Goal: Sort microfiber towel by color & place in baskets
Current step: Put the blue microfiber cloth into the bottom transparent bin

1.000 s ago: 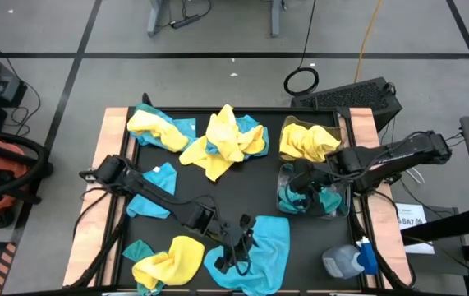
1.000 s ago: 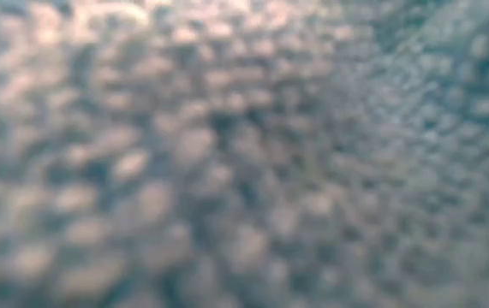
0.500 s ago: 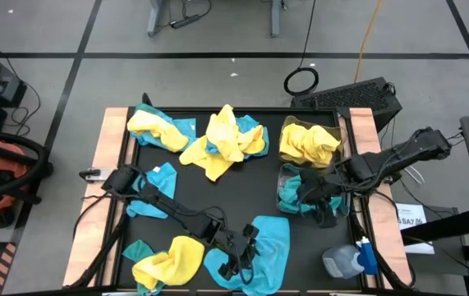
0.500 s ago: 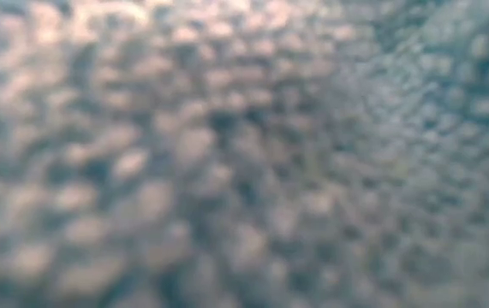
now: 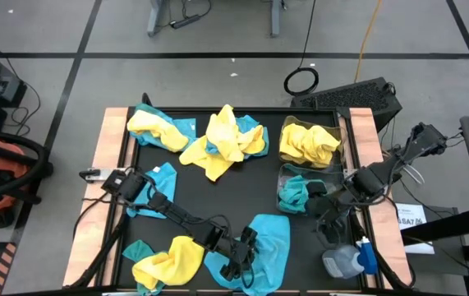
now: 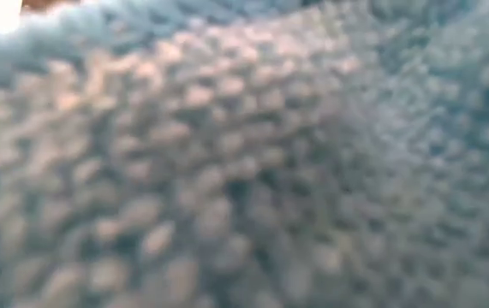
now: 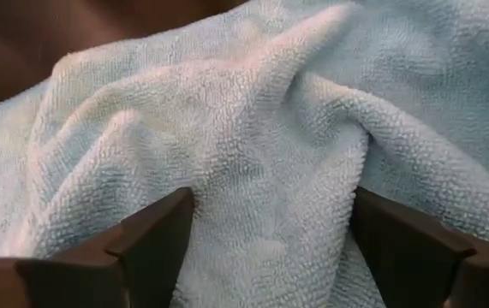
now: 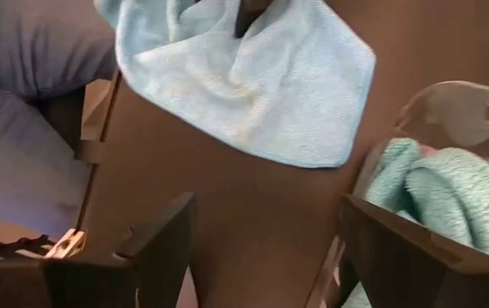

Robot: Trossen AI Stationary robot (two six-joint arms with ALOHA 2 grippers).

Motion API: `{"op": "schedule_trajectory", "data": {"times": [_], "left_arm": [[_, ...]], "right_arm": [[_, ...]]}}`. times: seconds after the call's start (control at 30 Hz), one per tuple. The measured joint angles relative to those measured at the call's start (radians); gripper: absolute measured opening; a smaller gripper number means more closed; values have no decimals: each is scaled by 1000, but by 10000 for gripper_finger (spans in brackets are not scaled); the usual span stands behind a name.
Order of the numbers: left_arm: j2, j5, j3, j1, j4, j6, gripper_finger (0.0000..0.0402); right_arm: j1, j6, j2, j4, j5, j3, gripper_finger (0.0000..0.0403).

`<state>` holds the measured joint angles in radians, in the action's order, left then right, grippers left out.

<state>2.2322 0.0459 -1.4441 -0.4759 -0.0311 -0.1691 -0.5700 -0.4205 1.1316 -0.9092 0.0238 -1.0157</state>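
Straddling teal towel [image 7: 261, 171], left fingers [image 7: 154, 235].

yellow and teal towels [image 5: 222, 141] lay crumpled across the mat. one bin [image 5: 338, 131] held yellow, the other bin [image 5: 282, 197] teal.

nubbly looped-pile cloth towel [image 7: 253, 162], matt

you're in a lab: taped grey floor [image 5: 218, 74], loose cables [image 5: 304, 80] at upper centre, black box at upper right.
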Motion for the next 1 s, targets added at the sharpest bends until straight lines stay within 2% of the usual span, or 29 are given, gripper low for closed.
{"op": "schedule_trajectory", "data": {"times": [0.07,0.13,0.2,0.33,0.37,0.53,0.7,0.83,1.0], "left_arm": [[0,9,-2,2,18,-1,284],[0,10,-2,9,34,-1,243],[-1,9,-2,15,50,-2,185],[-2,8,-2,26,84,-20,42],[-4,9,-2,28,89,-29,23],[-36,40,1,45,137,-90,15],[-138,140,5,67,246,-155,8],[-243,229,3,79,264,-217,8],[-354,323,3,81,215,-332,8]], "right_arm": [[-13,-6,0,3,-5,0,277],[-23,-6,0,8,-28,0,277],[-30,-7,0,7,-47,0,277],[-34,-7,0,7,-54,0,276],[-34,-7,0,7,-56,0,277],[-34,-6,0,10,-106,0,276],[-34,25,0,80,-129,0,276],[-34,99,1,188,-143,1,276],[-34,201,2,294,-245,1,276]]}}
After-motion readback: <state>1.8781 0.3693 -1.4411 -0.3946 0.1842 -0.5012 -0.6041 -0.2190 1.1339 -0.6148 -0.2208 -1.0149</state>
